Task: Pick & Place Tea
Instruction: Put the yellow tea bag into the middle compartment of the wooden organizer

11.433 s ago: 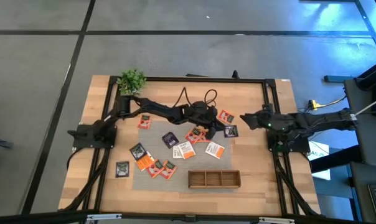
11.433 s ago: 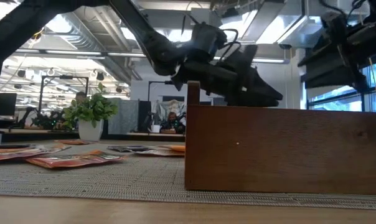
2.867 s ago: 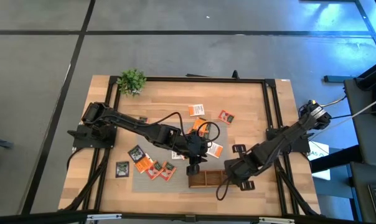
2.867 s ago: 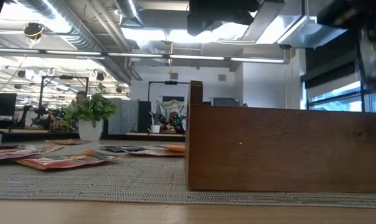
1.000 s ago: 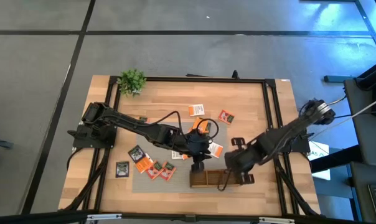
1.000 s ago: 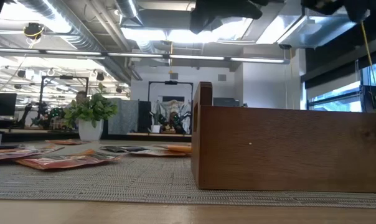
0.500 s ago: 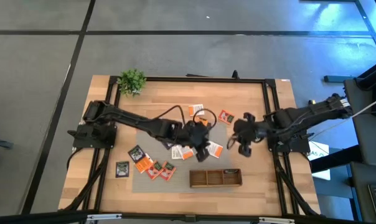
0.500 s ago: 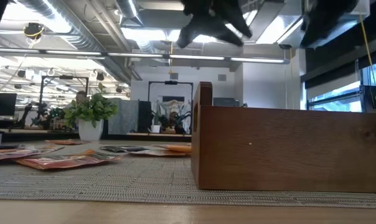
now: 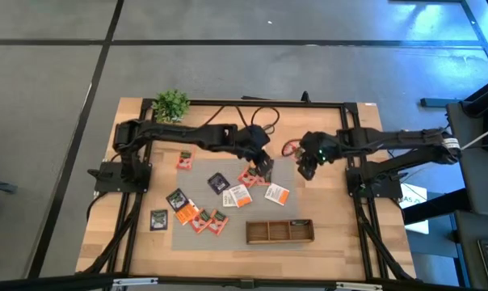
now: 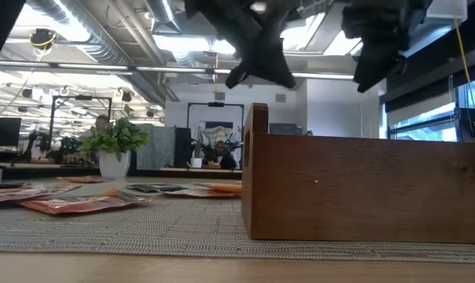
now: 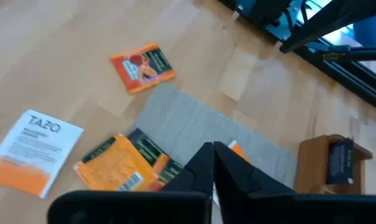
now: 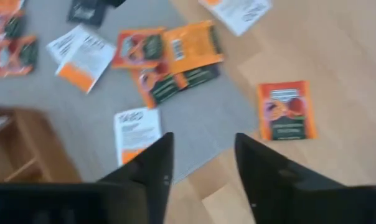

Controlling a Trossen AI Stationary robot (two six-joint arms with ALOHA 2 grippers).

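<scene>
Several small tea sachets lie flat, scattered on the grey mat and the wood around it. One dark sachet stands in an end compartment of the wooden tray, which sits at the mat's near edge. My left gripper hovers shut over the sachets at the mat's far right part. My right gripper hangs open above the mat's right edge, near a red sachet lying on bare wood. Both grippers are raised in the low view, left and right.
A small potted plant stands at the table's far left corner. Black cables trail over the far side of the table. The black frame rails run along the table's sides. People sit in the room beyond the far edge.
Both grippers have risen from the tray and drawn back toward the table's far edge. The left has gone from over the tray's left end to the mat's far right part. The right has swung from the tray's right part to the mat's right edge. The tray has stayed in place.
</scene>
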